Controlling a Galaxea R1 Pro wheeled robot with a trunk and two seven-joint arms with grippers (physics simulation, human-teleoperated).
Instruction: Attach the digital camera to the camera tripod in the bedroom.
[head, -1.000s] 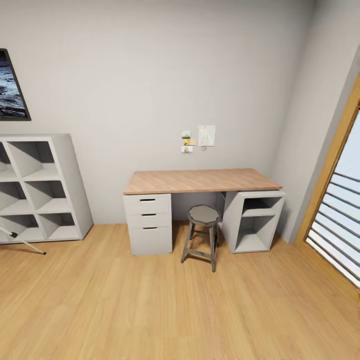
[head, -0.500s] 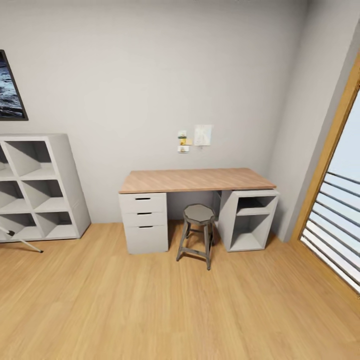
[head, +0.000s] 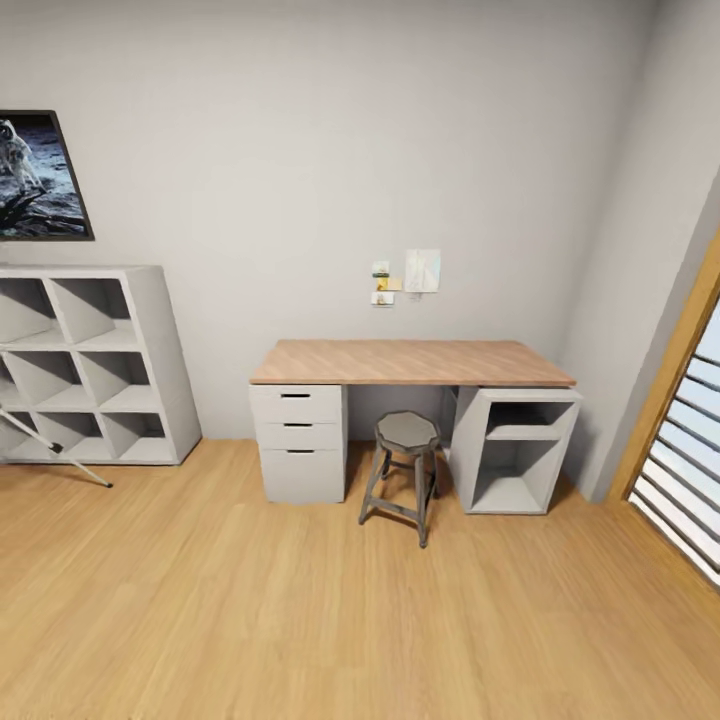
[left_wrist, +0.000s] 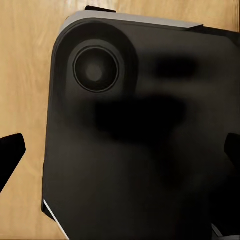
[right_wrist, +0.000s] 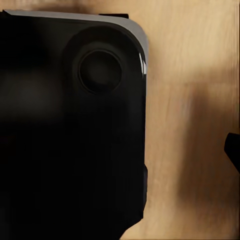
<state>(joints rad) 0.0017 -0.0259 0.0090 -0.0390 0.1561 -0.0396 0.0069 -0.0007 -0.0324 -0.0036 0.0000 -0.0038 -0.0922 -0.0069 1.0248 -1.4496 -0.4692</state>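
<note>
One thin silver-white leg of the camera tripod (head: 58, 457) slants down to a black foot on the wood floor in front of the white cube shelving (head: 95, 365), at the left edge of the head view; the rest of the tripod is cut off. The digital camera is out of view. In the left wrist view my left gripper (left_wrist: 120, 150) hangs open over my own dark base (left_wrist: 145, 150), with black fingertips (left_wrist: 9, 152) at both edges and nothing between them. In the right wrist view my right gripper (right_wrist: 120, 150) shows one fingertip (right_wrist: 233, 149) at the far edge and holds nothing.
A wood-topped desk (head: 410, 362) with white drawers stands against the grey wall, with a grey stool (head: 405, 470) in front of it. An oak door frame with frosted stripes (head: 680, 440) is at the right. A moon poster (head: 40, 175) hangs above the shelving. Light plank floor lies in front.
The whole picture has shifted right, so the camera has turned left. More of the poster, the shelving and the tripod leg shows. Nothing in the room has moved.
</note>
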